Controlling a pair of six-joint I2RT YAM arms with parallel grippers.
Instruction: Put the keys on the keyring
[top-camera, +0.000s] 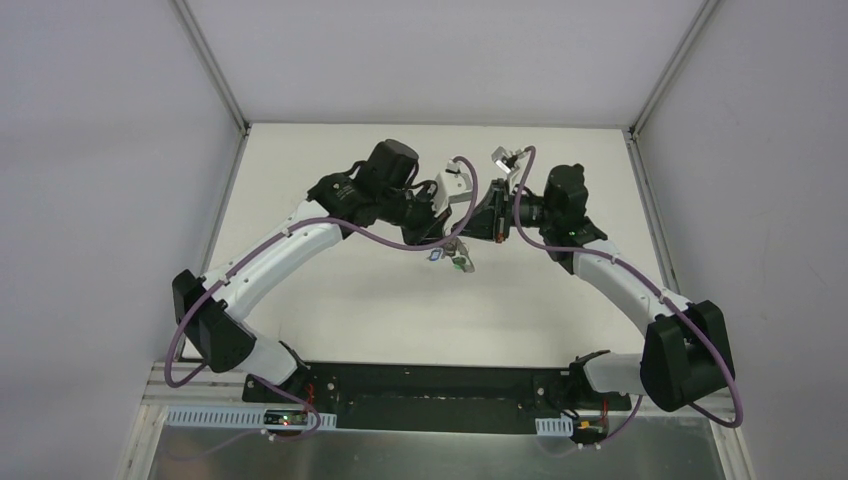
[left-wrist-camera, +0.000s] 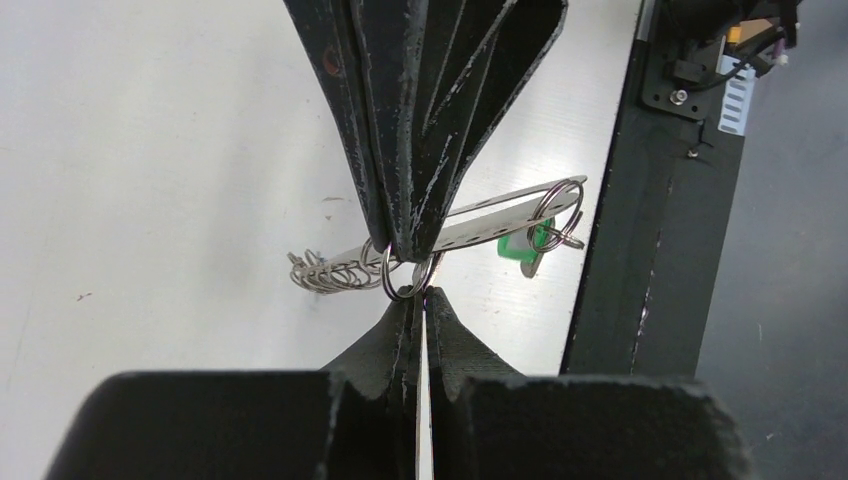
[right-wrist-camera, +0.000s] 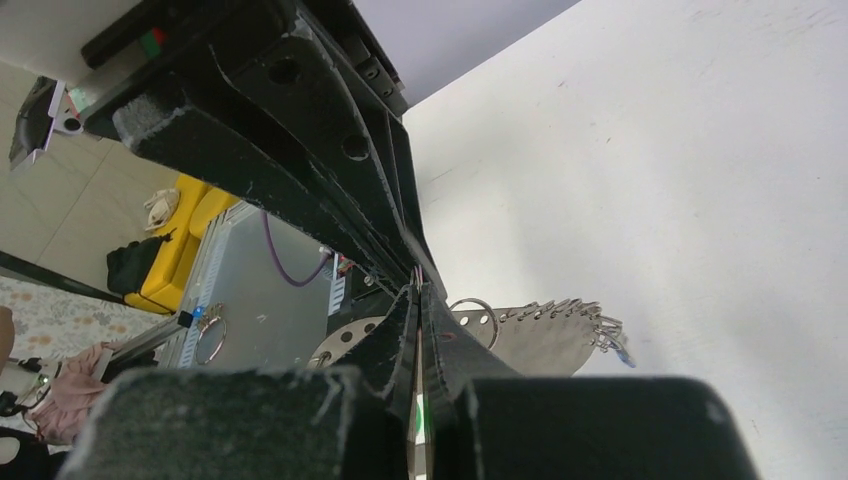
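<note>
The keyring (left-wrist-camera: 490, 220) is a silvery perforated strip with a chain of metal rings (left-wrist-camera: 325, 272), held in the air above the white table between both arms. A green key (left-wrist-camera: 525, 245) hangs on a ring at its right end. A blue key (right-wrist-camera: 620, 350) dangles at the far tip of the keyring (right-wrist-camera: 540, 340). My right gripper (right-wrist-camera: 418, 290) is shut at the split rings. My left gripper (left-wrist-camera: 420, 297) is shut, its tips pinching the lower edge of a split ring (left-wrist-camera: 405, 278). From above, the bunch (top-camera: 457, 258) hangs under the meeting fingertips. No black key is in view.
The black base rail (top-camera: 430, 385) runs along the near edge, with a metal sheet (top-camera: 430, 455) in front of it. Aluminium frame posts (top-camera: 215, 70) rise at the table's back corners. The two arms' fingertips nearly touch each other.
</note>
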